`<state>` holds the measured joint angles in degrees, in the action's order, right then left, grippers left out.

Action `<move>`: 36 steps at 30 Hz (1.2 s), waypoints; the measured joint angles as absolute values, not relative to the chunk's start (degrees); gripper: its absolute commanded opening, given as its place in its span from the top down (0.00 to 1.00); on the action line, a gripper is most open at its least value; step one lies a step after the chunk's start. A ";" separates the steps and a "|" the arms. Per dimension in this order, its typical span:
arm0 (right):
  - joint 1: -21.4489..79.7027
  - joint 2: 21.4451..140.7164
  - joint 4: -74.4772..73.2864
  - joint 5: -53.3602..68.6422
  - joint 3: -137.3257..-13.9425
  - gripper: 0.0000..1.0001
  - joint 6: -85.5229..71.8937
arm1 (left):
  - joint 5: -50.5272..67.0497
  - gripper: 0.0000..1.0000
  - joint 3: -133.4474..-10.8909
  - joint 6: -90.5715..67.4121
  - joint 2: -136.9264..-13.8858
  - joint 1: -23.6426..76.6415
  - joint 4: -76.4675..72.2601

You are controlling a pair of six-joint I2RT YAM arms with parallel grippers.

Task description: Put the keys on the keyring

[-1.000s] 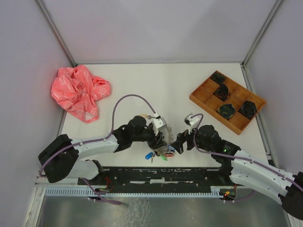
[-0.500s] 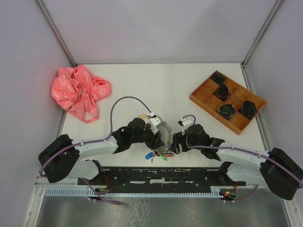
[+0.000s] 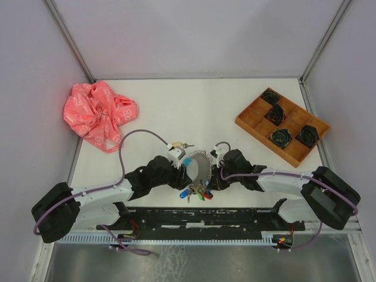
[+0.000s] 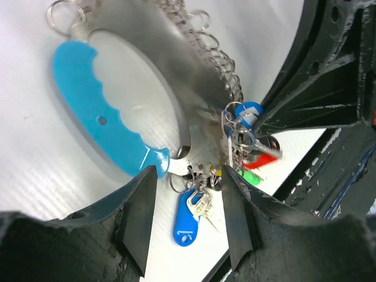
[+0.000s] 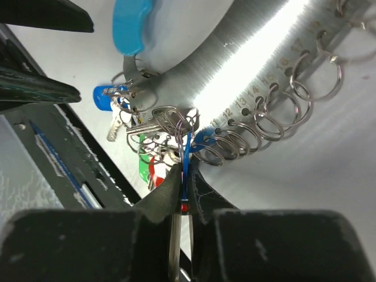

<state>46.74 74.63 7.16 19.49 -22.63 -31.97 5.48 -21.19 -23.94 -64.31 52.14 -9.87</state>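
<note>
Currently the ring plate [image 3: 198, 167], a grey metal disc edged with numbered split rings [image 5: 276, 111], lies face-up between both grippers. The keys [image 3: 198, 192] cluster at its near rim.

The right gripper [image 5: 183, 170] sits at the plate's right side. Its jaws are pinched almost together on a thin blue key [image 5: 187, 154], seen edge-on and right against the rim.

The left gripper [image 4: 189, 173] sits at the plate's left side. Its jaws stand well apart, straddle the near rim and grip nothing. A blue-tagged key [image 4: 187, 222] hangs from a ring in the gap.

The step in hand appears to be threading the held key onto a ring. Proceed as follows:
1. Close the left jaws on the plate rim so the plate cannot slide.
2. Align the key's hole with the open end of one ring. Whether the key is already engaged cannot be told.
3. Feed the key along the ring's curve with small wrist rotations, not a straight push.
4. Avoid snagging neighbouring rings or the other keys.
</note>
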 measured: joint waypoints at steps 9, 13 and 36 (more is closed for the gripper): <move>46.74 79.31 4.69 25.02 -32.97 0.99 -33.78 | -0.16 0.48 -15.75 -31.48 -59.24 48.80 -8.93; 46.74 80.53 2.70 24.71 -36.73 0.99 -34.61 | -0.38 0.50 -15.40 -31.90 -59.64 45.91 -10.35; 46.72 78.70 -33.67 16.34 -55.79 0.97 -21.19 | 15.25 0.36 -11.77 -9.76 -50.78 44.05 -27.90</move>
